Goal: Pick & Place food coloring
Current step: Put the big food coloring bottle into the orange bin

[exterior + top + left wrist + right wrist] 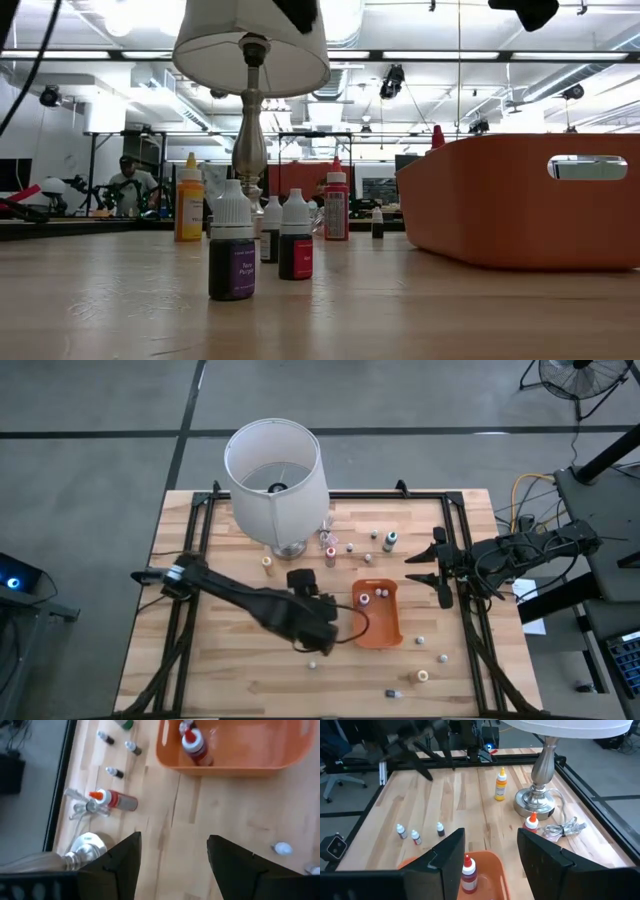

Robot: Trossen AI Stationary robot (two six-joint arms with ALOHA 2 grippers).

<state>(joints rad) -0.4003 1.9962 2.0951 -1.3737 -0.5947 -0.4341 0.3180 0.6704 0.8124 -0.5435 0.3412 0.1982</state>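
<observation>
Bottles: scattered over the desk point(250, 680); two lie in the tray point(378, 615), center-right of the high view, one red-capped point(192, 742).
Left gripper point(172, 862): parted, empty, beside the tray, likely after a drop.
Right gripper point(490, 852): apart, empty, waiting at the right edge.

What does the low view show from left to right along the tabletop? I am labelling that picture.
Yellow bottle → purple-labelled bottle → lamp stem → dark red dropper bottle → red bottle → small dark bottle → orange tray.
</observation>
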